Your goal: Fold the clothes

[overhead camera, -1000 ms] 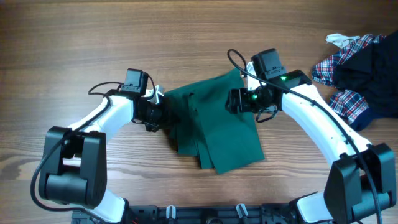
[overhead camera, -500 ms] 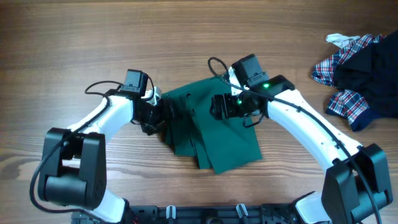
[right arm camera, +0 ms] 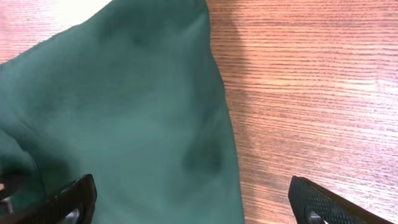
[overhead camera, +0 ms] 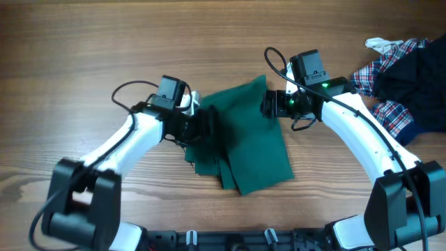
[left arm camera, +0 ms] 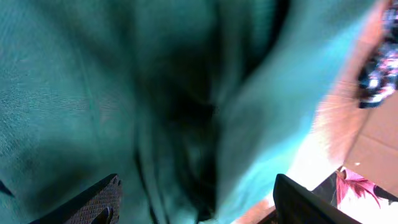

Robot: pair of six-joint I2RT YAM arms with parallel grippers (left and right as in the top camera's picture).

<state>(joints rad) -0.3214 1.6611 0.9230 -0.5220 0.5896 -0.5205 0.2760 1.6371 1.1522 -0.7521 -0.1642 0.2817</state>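
Observation:
A dark green cloth (overhead camera: 244, 150) lies folded in layers in the middle of the wooden table (overhead camera: 83, 63). My left gripper (overhead camera: 204, 127) is over the cloth's left edge. In the left wrist view the blurred green cloth (left arm camera: 93, 93) fills the frame, and the left gripper (left arm camera: 199, 205) stands open with folds between its wide-set fingers (left arm camera: 99, 199). My right gripper (overhead camera: 267, 104) hovers at the cloth's upper right corner. In the right wrist view that gripper (right arm camera: 199, 208) is open above the green cloth (right arm camera: 124, 118) and its right edge, with nothing gripped.
A heap of plaid and dark clothes (overhead camera: 401, 77) lies at the table's far right edge, close to the right arm's elbow. Bare wood (right arm camera: 311, 93) shows right of the cloth. Both arm bases stand at the front edge.
My left gripper has opened, let go of the cloth, and shifted right onto it. The right arm swung left over the cloth, then came back to the upper right corner.

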